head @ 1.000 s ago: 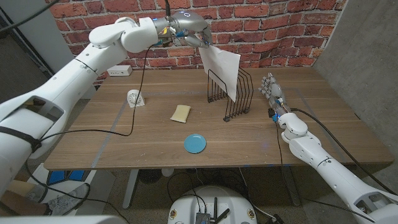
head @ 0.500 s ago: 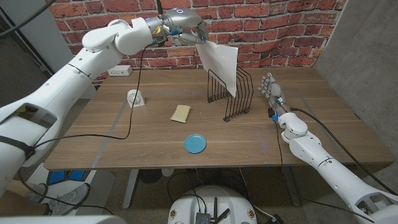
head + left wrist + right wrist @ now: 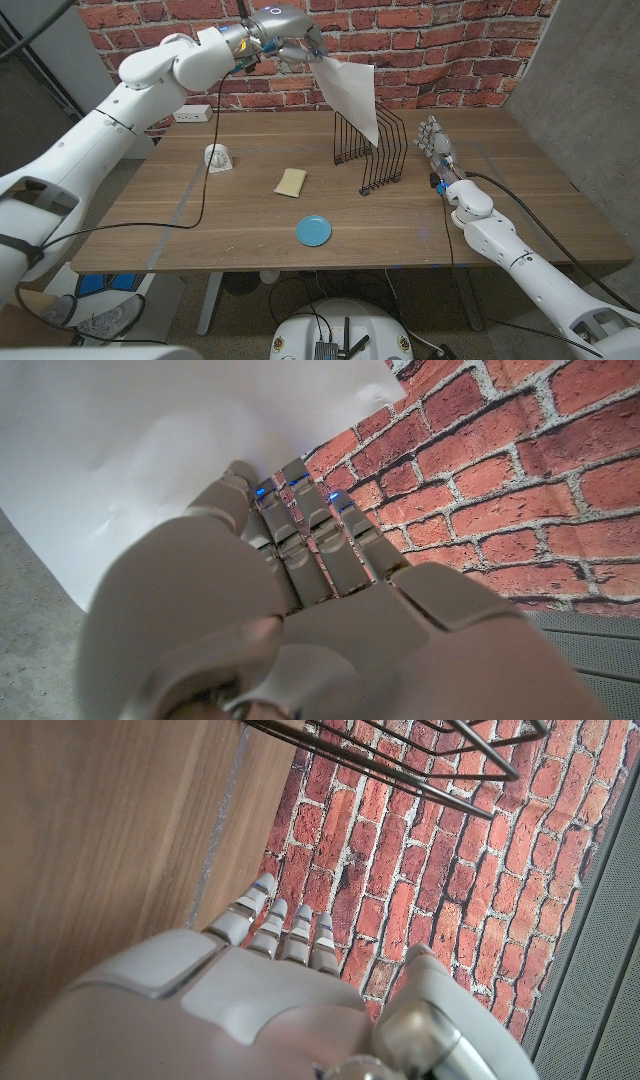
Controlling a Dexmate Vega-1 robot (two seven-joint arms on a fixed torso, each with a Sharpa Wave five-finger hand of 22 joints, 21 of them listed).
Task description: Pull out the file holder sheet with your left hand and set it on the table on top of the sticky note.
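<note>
From the head camera, the left hand (image 3: 285,35) pinched the white sheet (image 3: 352,97) by a corner, high over the wire rack (image 3: 372,153), well apart from the sticky note (image 3: 291,181). The left wrist camera showed fingers (image 3: 300,520) against paper. The right hand (image 3: 437,143) waited, fingers straight, holding nothing.

A white sheet (image 3: 352,97) is being held by the left hand (image 3: 283,30) above the black wire file holder (image 3: 372,152); the right hand (image 3: 437,145) is being kept beside the holder.
</note>
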